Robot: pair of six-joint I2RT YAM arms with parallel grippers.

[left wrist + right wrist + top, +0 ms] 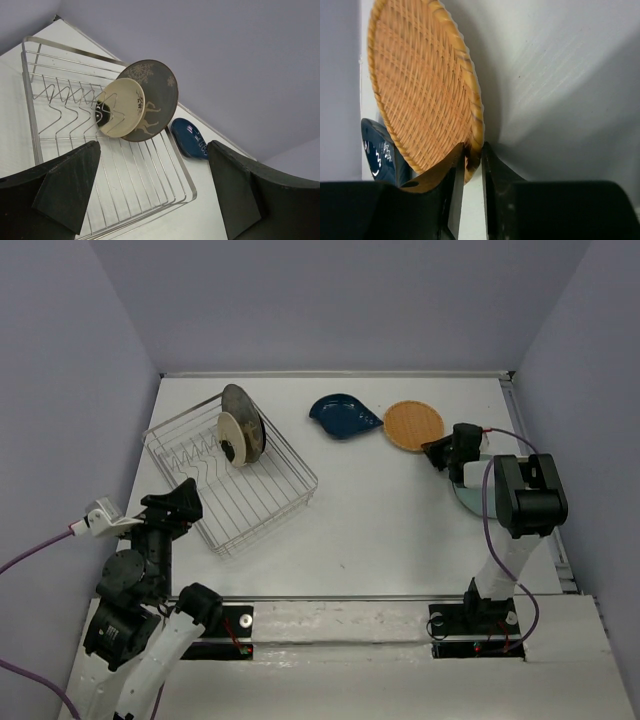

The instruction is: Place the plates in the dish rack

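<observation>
The woven plate (413,425) sits just ahead of the right hand (436,452), its near rim between the fingers (451,197). The leaf-shaped dish (343,416) lies just beyond it, to that hand's left. A third plate (466,498) lies behind the hand, under the arm. On the tabletop (380,530), the rack (255,508) stands ahead of the left hand (182,500). At its far end, the smaller plate (232,436) stands in front of the larger plate (245,408).

Rack (230,475): silver wire. In rack: grey plate (152,100), cream deer and snowflake print; cream plate (122,107), dark mark. Right of rack: leaf plate (345,416), dark blue, white marks; woven plate (414,425), orange-tan; teal plate (465,498), pale. Table (400,530): white.
</observation>
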